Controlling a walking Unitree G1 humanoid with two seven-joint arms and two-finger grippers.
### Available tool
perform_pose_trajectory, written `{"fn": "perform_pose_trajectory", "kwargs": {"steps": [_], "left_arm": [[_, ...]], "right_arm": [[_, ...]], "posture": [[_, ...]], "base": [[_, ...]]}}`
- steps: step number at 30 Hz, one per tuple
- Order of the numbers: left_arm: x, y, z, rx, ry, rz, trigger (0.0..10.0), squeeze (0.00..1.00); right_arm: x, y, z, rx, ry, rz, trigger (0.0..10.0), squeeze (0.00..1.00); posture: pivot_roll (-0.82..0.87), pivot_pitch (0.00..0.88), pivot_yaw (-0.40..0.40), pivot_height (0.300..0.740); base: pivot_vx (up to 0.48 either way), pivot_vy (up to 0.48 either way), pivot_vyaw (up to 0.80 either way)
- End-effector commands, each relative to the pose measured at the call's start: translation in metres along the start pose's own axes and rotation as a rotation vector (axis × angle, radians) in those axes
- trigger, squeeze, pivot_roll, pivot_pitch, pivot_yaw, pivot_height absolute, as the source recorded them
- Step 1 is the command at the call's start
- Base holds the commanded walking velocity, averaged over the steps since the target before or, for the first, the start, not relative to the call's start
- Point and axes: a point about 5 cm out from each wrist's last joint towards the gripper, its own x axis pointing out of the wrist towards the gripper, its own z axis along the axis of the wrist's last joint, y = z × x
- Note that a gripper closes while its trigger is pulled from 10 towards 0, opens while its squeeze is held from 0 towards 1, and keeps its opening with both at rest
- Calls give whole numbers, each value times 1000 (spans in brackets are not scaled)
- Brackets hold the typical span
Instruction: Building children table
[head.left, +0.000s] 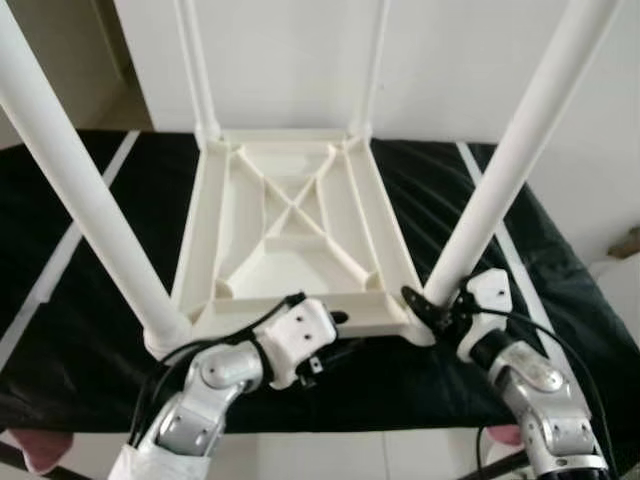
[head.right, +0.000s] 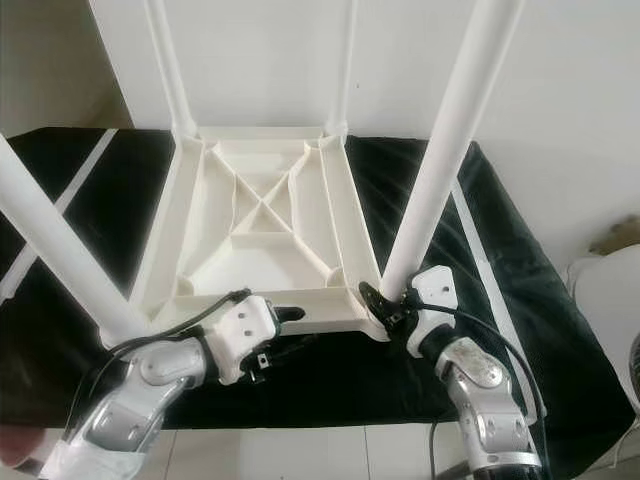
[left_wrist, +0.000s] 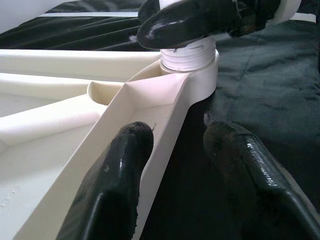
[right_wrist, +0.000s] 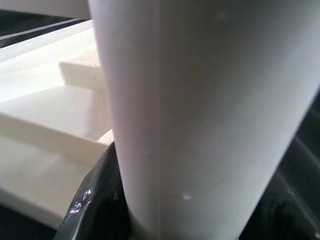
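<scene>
The white table top (head.left: 290, 240) lies upside down on a black cloth (head.left: 100, 250), ribs facing up, with four white legs standing up from its corners. Going from the left: the near left leg (head.left: 85, 200) rises from its corner socket and leans out toward the camera. Just beside it the left gripper (head.left: 335, 335) sits at the near edge of the table top. In the left wrist view its two black fingers (left_wrist: 112, 185) are spread apart, one resting on or just over the white rim, the other over the black cloth outside it, so the rim lies between them and nothing is clamped. That view also shows the threaded base of the near right leg (left_wrist: 189, 56) seated in the corner socket, with a black finger of the other arm across it; the head views do not show that thread.

Further right, the right gripper (head.left: 432, 305) is at the foot of the near right leg (head.left: 520, 150). In the right wrist view the leg (right_wrist: 200, 110) is very close, with a black finger (right_wrist: 92, 200) pressed against its side; the fingers are clenched round the leg just above the socket
</scene>
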Motion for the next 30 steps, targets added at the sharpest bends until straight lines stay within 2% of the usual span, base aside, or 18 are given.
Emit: {"fn": "perform_pose_trajectory", "kwargs": {"steps": [1,7,11,12,13,14,19,24,30], "left_arm": [[1,-2,-3,8,14,36,10000,0],[3,-5,-2,4,5,29,10000,0],[4,-3,-2,4,5,33,10000,0],[4,-3,-2,4,5,33,10000,0],[4,-2,-1,4,4,36,10000,0],[4,0,-1,5,3,40,10000,0],[5,-1,-1,7,2,41,10000,0],[5,1,0,10,-3,46,10000,0],[5,2,0,12,-5,50,10000,0]], "right_arm": [[-3,1,-12,3,69,-85,10000,0],[-3,4,-17,21,83,-188,10000,0],[-5,13,-22,76,94,-336,10000,0],[-5,13,-22,76,94,-336,10000,0],[-6,15,-24,83,101,-381,10000,0],[-5,20,-27,86,116,-488,10000,0],[0,24,-28,100,118,-624,10000,0],[7,33,-22,143,93,-657,10000,0],[9,36,-20,124,85,-647,10000,0]], "posture": [[-147,105,-21,740],[-152,107,-22,740],[-147,102,-24,740],[-147,102,-24,740],[-145,100,-25,740],[-144,99,-27,740],[-141,94,-23,740],[-139,90,-24,740],[-138,86,-24,740]], "base": [[0,0,0],[0,0,0],[0,0,0],[0,0,0],[0,0,0],[0,0,0],[0,0,0],[0,0,0],[0,0,0]]}}
